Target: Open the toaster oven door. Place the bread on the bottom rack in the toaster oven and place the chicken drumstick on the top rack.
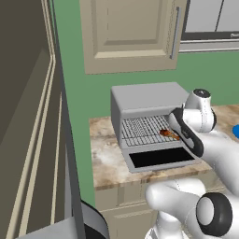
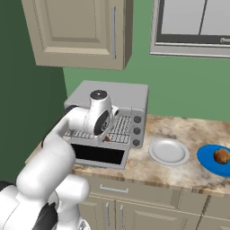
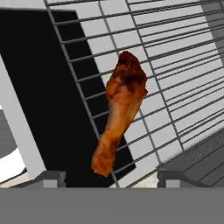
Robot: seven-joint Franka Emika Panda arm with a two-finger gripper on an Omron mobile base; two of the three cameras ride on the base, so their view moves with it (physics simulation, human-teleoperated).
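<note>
Rendered frames, evenly and fairly brightly lit with flat diffuse light and no obvious source; no glare or motion blur. Soft shading darkens the left wall in both base views, and the toaster oven door [image 1: 161, 158] glass reads pure black. Hand view is coarse and slightly soft up close; the chicken drumstick [image 3: 119, 111] casts no clear shadow, as far as can be told.

A glossy white arm [image 1: 219, 154] built of rounded, bulbous segments, with dark grey to black bands and discs at the joints. One cap is black with a pale centre. Its two fingers [image 3: 52, 178] are small, dark grey, square-tipped blocks
</note>
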